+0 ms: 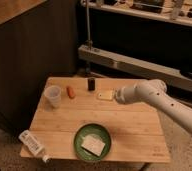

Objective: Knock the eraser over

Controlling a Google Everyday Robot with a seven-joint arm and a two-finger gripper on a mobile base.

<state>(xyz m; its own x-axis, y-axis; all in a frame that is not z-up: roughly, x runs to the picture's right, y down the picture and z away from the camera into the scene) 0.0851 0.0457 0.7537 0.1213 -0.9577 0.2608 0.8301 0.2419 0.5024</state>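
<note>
Over the tabletop (134, 130), right of its middle: the gripper (116, 95), at the tip of a white arm (164, 102) slanting in from the right edge of the view. Impossible to tell whether spread or closed.

Just left of the gripper, impossible to tell whether touching it or short of it: a flat tan piece (106, 95), lying on the wood.

Farther left and slightly toward the back edge: the eraser (91, 84). Dark, nearly black, taller than wide, standing upright. Apart from the gripper, with the tan piece roughly between the two. Touching nothing beside it.

Left again, near the eraser but apart from it: a small orange oblong piece (70, 92), lying flat. Past that, farthest from the gripper along this row: a clear plastic cup (53, 96), upright, mouth up, taller than the eraser.

Toward the front edge, nearer the camera than the gripper and off to its left: a green plate (76, 142), holding a white folded thing (94, 145), possibly paper or cloth.

At the front left corner, well apart from the gripper: a white bottle (33, 144) on its side, lying slantwise, one end poking out past the edge.

Behind the tabletop, beyond the eraser: a pale metal rail (124, 64), with a thin upright post (88, 25) rising from it.
</note>
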